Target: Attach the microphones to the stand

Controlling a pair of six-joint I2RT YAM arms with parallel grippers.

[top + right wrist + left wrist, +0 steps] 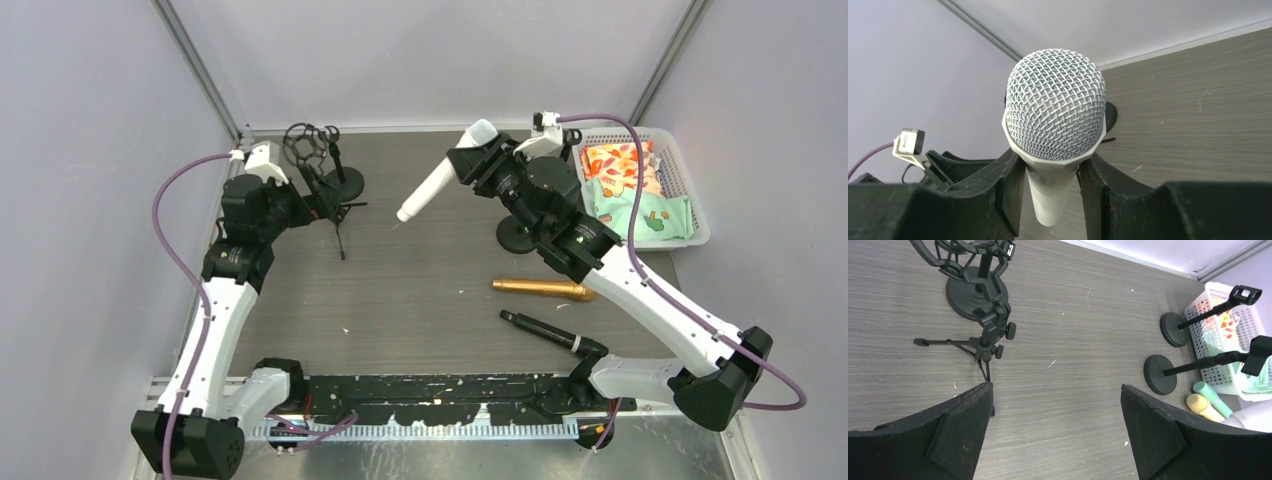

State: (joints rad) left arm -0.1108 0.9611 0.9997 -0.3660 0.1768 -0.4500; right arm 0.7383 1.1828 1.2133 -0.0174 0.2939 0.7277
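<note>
Overhead and close wrist views, sharing table (430, 260)

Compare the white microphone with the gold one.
Colour: the white microphone is plain white, while the gold microphone is metallic gold.
Support: the white microphone is clamped between the right gripper's fingers, up off the table. The gold microphone lies flat on the table, untouched.
Direction: in the top view the white microphone runs diagonally and the gold microphone runs left to right.
Shared: both are slim handheld microphones.
</note>
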